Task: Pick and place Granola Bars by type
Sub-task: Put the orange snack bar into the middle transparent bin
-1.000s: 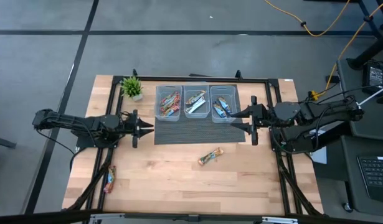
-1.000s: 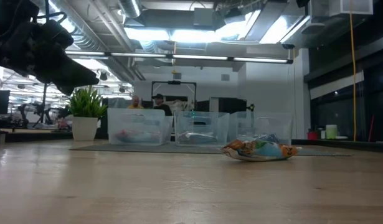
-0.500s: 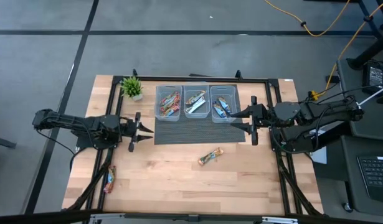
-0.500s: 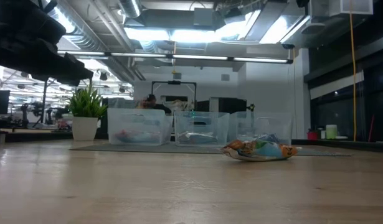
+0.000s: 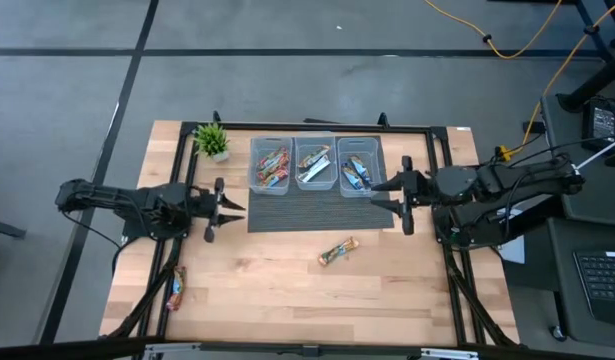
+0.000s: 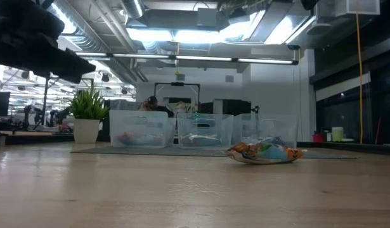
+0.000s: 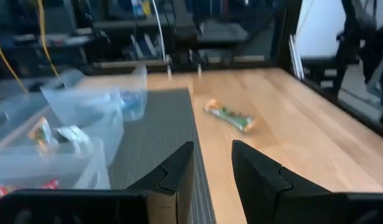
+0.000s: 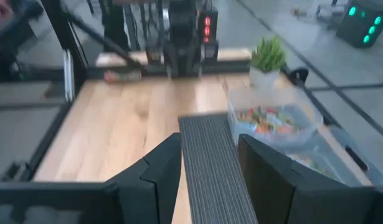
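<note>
A: On the tabletop [image 5: 287, 290], what's where?

B: Mat [image 5: 317, 211] w/ three clear bins [image 5: 317, 165], bars sorted inside by colour, prob. why they sit side by side. Left claw [image 5: 225, 209] hovers at mat's left edge, fingers slightly spread, nothing held. Right claw [image 5: 389, 194] waits by the right bin, spread too, empty.

A: Loose ones?

B: One bar [image 5: 337, 251] mid-tabletop below the mat, another bar [image 5: 176, 287] near the left edge; both unsorted.

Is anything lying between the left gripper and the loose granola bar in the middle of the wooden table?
Nothing visible does. The left gripper, jaws open and empty, hovers at the dark ribbed mat's left end; only mat and bare wood separate it from the orange-green crinkly-wrapped granola bar.
</note>
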Tool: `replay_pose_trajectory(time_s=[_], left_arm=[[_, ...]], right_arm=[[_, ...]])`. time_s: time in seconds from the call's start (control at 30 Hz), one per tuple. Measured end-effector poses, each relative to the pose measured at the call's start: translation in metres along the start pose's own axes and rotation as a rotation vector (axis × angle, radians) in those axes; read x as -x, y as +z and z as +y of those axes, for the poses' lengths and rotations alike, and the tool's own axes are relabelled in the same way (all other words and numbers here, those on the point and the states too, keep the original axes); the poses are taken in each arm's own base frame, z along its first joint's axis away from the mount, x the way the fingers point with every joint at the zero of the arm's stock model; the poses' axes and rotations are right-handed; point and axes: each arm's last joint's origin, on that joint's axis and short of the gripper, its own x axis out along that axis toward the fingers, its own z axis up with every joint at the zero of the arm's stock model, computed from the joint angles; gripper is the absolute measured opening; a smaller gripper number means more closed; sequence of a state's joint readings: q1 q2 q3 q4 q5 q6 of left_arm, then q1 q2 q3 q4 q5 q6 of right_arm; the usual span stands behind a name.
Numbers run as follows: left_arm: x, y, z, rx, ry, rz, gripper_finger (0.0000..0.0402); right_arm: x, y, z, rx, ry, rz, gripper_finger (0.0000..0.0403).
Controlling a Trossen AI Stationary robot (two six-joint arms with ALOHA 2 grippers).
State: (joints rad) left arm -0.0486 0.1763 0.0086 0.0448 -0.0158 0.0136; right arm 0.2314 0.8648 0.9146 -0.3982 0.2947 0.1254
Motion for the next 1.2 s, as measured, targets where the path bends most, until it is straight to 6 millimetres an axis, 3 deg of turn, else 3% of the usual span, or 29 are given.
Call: replay_pose_trajectory(time_s=[0.33, 0.63, 1.0, 1.2], left_arm=[[0.013, 0.016, 0.010, 0.006, 0.108, -0.211, 0.0102], [0.014, 0.018, 0.011, 0.007, 0.133, -0.233, 0.0102], [0.014, 0.018, 0.011, 0.007, 0.133, -0.234, 0.0102], [0.014, 0.018, 0.011, 0.007, 0.132, -0.233, 0.0102]], right_arm=[[-0.027, -0.019, 0.008, 0.058, 0.045, 0.199, 0.0162], [-0.075, -0.049, 0.021, 0.094, 0.098, 0.437, 0.0166], [-0.139, -0.106, 0.039, 0.174, 0.241, 0.723, 0.0272], [-0.162, -0.128, 0.043, 0.226, 0.267, 0.764, 0.0296]])
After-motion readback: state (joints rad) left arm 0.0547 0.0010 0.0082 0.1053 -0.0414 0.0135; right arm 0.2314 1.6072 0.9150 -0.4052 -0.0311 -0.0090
